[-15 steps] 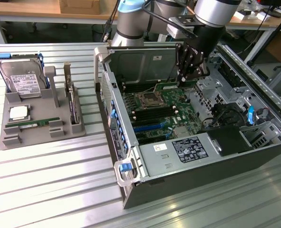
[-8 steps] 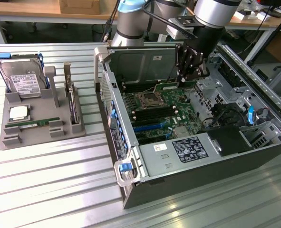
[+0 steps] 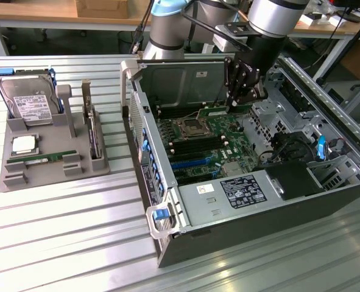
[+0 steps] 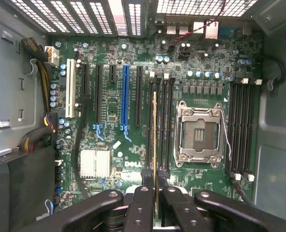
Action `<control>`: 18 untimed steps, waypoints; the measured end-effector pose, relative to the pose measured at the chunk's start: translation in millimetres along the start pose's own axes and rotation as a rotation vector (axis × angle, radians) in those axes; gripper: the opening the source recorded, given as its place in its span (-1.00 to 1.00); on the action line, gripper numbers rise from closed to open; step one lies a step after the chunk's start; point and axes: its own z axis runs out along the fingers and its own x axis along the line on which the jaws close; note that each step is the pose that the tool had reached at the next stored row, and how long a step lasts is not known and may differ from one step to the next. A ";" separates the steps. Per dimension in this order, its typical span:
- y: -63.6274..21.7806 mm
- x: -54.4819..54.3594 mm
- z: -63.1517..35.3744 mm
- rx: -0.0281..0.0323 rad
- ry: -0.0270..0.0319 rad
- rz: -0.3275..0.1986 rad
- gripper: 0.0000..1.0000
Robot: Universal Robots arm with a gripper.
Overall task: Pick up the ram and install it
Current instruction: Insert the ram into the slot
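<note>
Gripper: the black gripper [image 3: 243, 100] hangs inside the open computer case [image 3: 253, 243], above the far part of the motherboard [image 3: 207, 143]; its jaws are clamped on the ram [image 4: 155, 145].
Ram: a thin green stick seen edge-on in the wrist view, running from between the fingers [image 4: 142, 208] out over the board; in the exterior view it shows as a green strip [image 3: 219, 111] just below the gripper.
Position over board: in the wrist view the stick lines up with the bank of black memory slots [image 4: 161, 125] beside the empty CPU socket [image 4: 199, 133]; whether it touches a slot cannot be told.
Motherboard: green, with a blue expansion slot [image 4: 125, 99], a white slot [image 4: 71, 89] and a silver heatsink [image 4: 95, 163].
Parts holder: a grey tray [image 3: 21, 173] on the ribbed metal table [image 3: 64, 243], at the exterior view's left, well apart from the case.
On the holder: a hard drive [image 3: 26, 100] standing at the back, a CPU chip [image 3: 23, 145] lying flat, a second green memory stick [image 3: 42, 159] lying in its groove, and a card [image 3: 93, 137] standing on edge.
</note>
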 end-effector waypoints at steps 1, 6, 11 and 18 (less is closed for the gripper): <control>0.0 0.0 0.3 0.0000 0.0004 0.000 -0.73; -0.1 0.0 2.0 -0.0001 0.0027 0.000 -0.73; -0.1 0.0 3.9 -0.0002 0.0045 0.000 -0.73; -0.2 0.0 5.4 -0.0003 0.0061 0.000 -0.73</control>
